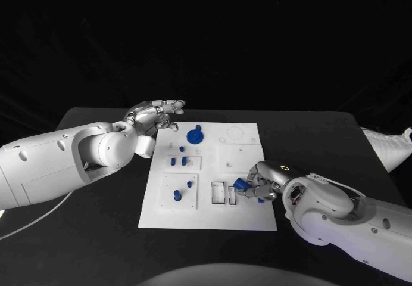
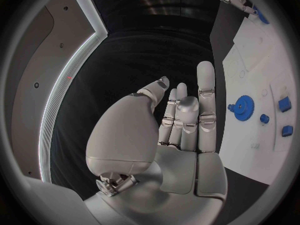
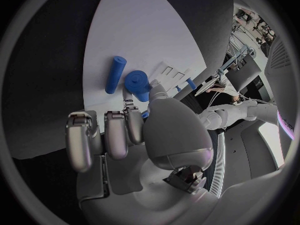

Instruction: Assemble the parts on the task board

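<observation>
Right hand (image 1: pixel 262 182): pinches a blue part (image 3: pixel 137 82) at the task board's (image 1: pixel 244 217) rectangular slots. Left hand (image 1: pixel 156 116): fingers apart, empty, beside the far left corner.

text: none legible | labels: none (task board (image 1: pixel 249 134) shows unmarked outlines)
</observation>
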Controlling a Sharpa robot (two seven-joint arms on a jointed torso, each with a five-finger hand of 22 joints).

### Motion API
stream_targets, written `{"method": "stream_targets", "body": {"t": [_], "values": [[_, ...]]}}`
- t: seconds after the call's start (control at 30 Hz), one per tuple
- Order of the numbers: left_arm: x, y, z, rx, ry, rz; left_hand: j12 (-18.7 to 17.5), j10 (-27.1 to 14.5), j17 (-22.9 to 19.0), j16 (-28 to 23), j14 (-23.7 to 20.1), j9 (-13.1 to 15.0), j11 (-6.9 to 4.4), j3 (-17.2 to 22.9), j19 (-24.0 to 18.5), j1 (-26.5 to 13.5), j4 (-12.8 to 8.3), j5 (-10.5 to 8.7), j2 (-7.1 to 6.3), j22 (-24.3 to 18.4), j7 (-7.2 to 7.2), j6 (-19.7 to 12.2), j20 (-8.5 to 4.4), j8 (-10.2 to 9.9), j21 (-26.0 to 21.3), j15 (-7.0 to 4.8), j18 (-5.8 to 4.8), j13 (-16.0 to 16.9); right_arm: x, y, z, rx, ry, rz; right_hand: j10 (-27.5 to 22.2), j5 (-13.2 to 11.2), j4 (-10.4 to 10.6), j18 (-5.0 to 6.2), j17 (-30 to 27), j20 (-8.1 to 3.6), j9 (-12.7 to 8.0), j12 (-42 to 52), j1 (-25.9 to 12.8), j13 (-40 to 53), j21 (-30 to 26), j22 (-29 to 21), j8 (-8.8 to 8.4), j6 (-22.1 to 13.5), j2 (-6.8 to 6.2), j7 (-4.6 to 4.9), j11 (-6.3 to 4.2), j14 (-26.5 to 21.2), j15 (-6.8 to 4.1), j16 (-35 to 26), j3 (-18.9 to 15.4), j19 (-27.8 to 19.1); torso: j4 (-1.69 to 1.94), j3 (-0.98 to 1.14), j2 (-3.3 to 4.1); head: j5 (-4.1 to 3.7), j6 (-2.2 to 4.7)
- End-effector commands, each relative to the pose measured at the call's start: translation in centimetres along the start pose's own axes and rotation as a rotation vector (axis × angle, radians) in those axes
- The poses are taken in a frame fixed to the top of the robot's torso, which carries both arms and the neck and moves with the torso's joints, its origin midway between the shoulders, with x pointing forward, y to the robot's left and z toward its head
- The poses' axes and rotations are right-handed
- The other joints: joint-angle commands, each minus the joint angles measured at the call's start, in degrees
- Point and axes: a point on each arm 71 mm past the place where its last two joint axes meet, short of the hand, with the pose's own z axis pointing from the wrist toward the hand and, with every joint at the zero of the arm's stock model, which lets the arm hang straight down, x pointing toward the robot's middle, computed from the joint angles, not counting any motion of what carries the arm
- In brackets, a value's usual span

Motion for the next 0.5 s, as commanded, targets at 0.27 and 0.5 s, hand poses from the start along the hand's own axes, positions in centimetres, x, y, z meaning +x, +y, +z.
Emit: {"method": "stream_targets", "body": {"t": [0.27,0.5], "values": [[0.2,-0.1,-0.1,0.006,0.022,-0.003,0.2,-0.42,-0.06,0.11,-0.13,0.07,-0.07,0.07,-0.04,0.27,-0.07,0.12,0.04,-0.08,0.14,-0.44,0.22,0.22,-0.12,0.37,0.54,-0.06,-1.0,1.5,-1.2,-0.077,-0.098,0.194,0.61,2.2,0.95,-1.06,2.29,-1.07,2.23,0.26,1.58,3.95,0.69,12.23,1.45,0.76,3.54,-1.01,-0.78,3.74,-0.94,0.6,2.58,5.27,0.21,-0.16,-0.04,0.08,-0.06],[0.2,-0.1,-0.1,0.006,0.024,-0.003,0.2,-0.42,-0.06,0.11,-0.13,0.07,-0.07,0.07,-0.04,0.27,-0.07,0.12,0.04,-0.08,0.14,-0.44,0.22,0.22,-0.12,0.37,0.54,-0.06,-0.1,2.1,-1.0,-0.052,0.042,0.24,0.9,2.87,2.22,-1.12,2.45,-1.21,3.22,0.26,-0.06,4.1,0.84,12.48,2.02,0.94,3.74,-1.23,-0.92,3.77,-1.07,0.67,3.02,5.33,0.23,-0.22,-0.01,0.21,-0.11]]}}
